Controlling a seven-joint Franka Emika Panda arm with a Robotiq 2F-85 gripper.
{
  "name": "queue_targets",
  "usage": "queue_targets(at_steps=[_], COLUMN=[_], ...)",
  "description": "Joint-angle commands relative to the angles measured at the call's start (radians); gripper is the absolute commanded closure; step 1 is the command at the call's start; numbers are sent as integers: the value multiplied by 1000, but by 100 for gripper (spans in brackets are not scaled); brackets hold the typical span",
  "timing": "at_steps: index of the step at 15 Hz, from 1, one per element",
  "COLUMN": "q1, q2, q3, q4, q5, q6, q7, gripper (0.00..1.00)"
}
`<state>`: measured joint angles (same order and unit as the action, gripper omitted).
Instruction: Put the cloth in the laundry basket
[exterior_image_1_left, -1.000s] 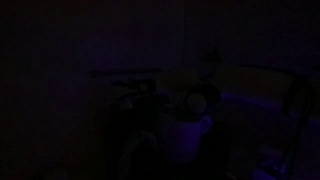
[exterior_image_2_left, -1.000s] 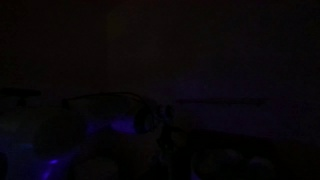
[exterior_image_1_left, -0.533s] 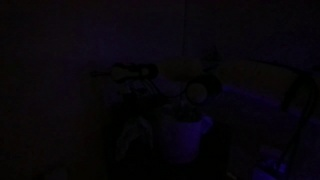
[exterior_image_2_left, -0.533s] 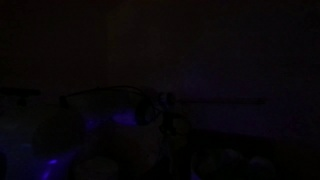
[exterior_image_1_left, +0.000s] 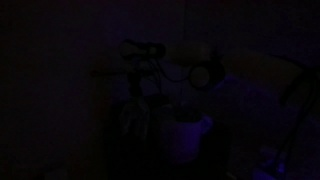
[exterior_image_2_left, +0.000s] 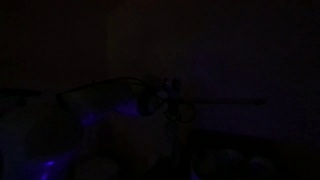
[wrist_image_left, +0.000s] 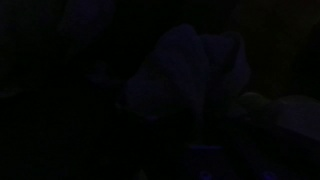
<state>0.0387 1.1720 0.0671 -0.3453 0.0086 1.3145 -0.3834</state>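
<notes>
Lifting since a second ago, the claw (exterior_image_1_left: 204, 73) hangs above the laundry basket (exterior_image_1_left: 188, 136); it is shut, but darkness hides whether it is pinching the cloth, so delivery, though likely near, stays unconfirmed.

One laundry basket (exterior_image_1_left: 187, 136) and one robot arm (exterior_image_1_left: 144, 49) show dimly.

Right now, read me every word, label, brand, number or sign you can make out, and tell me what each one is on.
None: no text can be read in any view. All three pictures are too dark. The laundry basket shows only as a pale, dim shape in an exterior view, and no label or mark can be made out on it. If anything is printed elsewhere in the scene, it is lost in the darkness.
</notes>
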Motion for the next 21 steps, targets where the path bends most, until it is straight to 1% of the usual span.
queue_targets(at_steps=[1, 3, 8, 12, 16, 21], q1=[-12, -25, -21, -41, -70, -106], q2=[-2, -1, 0, 3, -43, -97], q3=[1, 3, 6, 2, 2, 4], q4=[0, -1, -1, -9, -21, -16], q5=[1, 4, 4, -2, 9, 19], q6=[0, 0, 0, -24, -14, 4], q7=[0, 0, 0, -43, -52, -28], gripper=[93, 93, 93, 93, 93, 94])
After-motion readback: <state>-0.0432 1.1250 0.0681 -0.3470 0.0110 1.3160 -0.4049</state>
